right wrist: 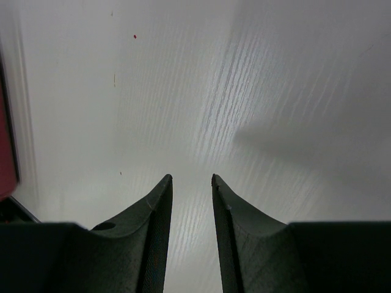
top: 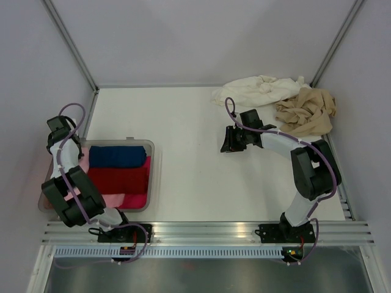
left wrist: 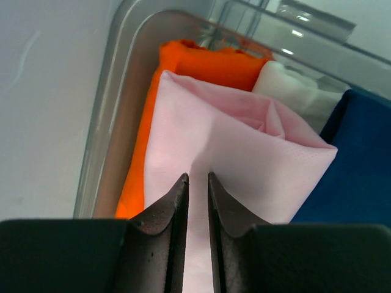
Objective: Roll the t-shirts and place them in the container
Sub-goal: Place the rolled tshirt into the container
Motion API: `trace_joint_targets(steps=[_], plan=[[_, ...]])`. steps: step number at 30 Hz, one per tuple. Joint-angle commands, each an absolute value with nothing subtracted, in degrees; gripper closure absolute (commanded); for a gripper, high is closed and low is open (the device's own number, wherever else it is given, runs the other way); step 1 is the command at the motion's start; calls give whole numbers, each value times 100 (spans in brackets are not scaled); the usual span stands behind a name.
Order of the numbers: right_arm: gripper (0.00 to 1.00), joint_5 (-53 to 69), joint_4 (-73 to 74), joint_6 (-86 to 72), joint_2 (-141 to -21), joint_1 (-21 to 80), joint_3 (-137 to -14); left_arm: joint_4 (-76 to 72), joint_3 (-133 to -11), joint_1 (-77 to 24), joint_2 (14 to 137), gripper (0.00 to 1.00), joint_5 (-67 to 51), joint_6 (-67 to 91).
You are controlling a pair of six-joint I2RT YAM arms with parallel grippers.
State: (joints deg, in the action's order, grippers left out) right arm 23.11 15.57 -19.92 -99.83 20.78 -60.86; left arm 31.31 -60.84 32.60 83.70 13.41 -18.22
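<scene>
A light pink t-shirt [left wrist: 232, 134], rolled, lies in the clear grey tray [left wrist: 116, 91] between an orange roll [left wrist: 208, 61] and a dark blue roll [left wrist: 360, 165]. My left gripper [left wrist: 198, 177] is low over its far end, jaws closed to a narrow gap with pink cloth between them. In the top view it [top: 78, 163] is at the tray's left end. The cream-white t-shirt [top: 256, 90] and tan-beige t-shirt [top: 308, 111] lie crumpled at the back right. My right gripper [top: 227, 139] [right wrist: 192, 177] is open and empty over bare table.
The tray [top: 153, 177] at the left also holds a red roll [top: 119, 178], a white roll [left wrist: 293, 85] and a pink roll [top: 119, 200]. Walls enclose the table on three sides. An aluminium rail [top: 208, 231] runs along the front.
</scene>
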Motion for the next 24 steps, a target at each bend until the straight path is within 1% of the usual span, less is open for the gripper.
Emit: trace_joint_targets(steps=[1,8,12,16,20,24], plan=[[62,2241,1617,-2030,-9765,2074,-6231,2769,-6126,3112,8473,77,1328,-1538],[62,2180,1679,-2039,-9729,2074,-6240,2786,-6012,3076,7972,76,1380,-1529],[62,2180,1687,-2057,-9773,2074,-6380,2874,-6117,2997,7726,72,1625,-1687],[62,2197,1687,-2030,-9782,2074,-6451,3093,-6231,2892,7445,70,1591,-1644],[62,2197,1688,-1986,-9765,2074,-6443,3540,-6424,2444,7119,67,1293,-1618],[62,2162,1705,-2021,-9730,2074,-6469,3910,-6469,1734,6988,65,845,-1459]])
